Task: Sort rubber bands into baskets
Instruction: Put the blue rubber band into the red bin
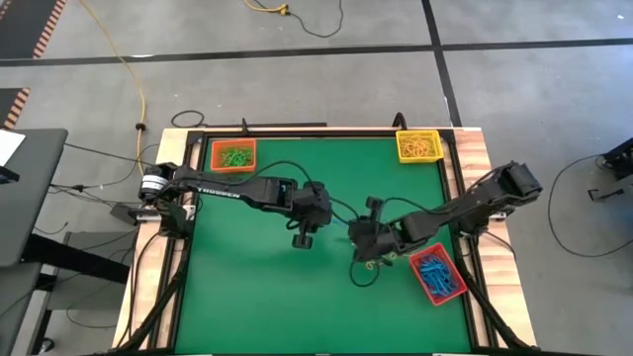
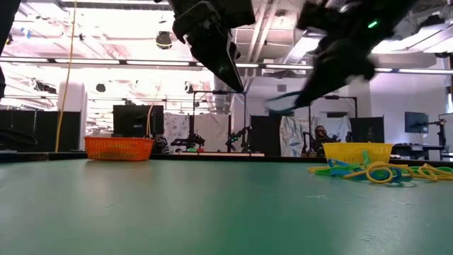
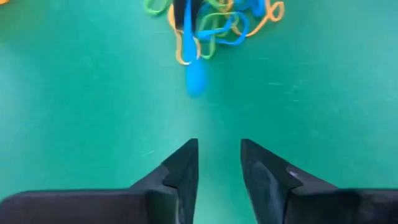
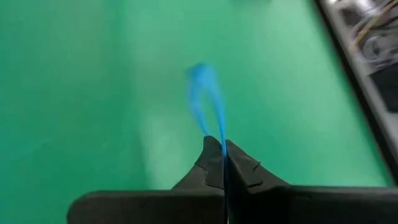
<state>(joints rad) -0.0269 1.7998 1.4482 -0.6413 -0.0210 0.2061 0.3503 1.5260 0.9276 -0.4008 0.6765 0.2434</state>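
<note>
Green bench (image 1: 257,287) fills the foreground, and just above it our right hand (image 4: 222,144) is pinched shut on one blue rubber band (image 4: 204,93), which dangles from the fingertips as a long loop. Seen from above, that hand (image 1: 368,237) sits mid-bench, near the red basket (image 1: 457,293) that already holds blue bands — so that is where this one belongs, we judge. To do it well we should lift until the loop hangs free of the tangled pile (image 3: 214,25) of yellow, blue and green bands, carry it over the basket's inside, and only then let go, low enough that it cannot bounce out. Our left hand (image 3: 219,163) hovers beside the pile, fingers parted and empty. Green bands lie in the orange basket (image 1: 233,155), yellow ones in the yellow basket (image 1: 418,145).
</note>
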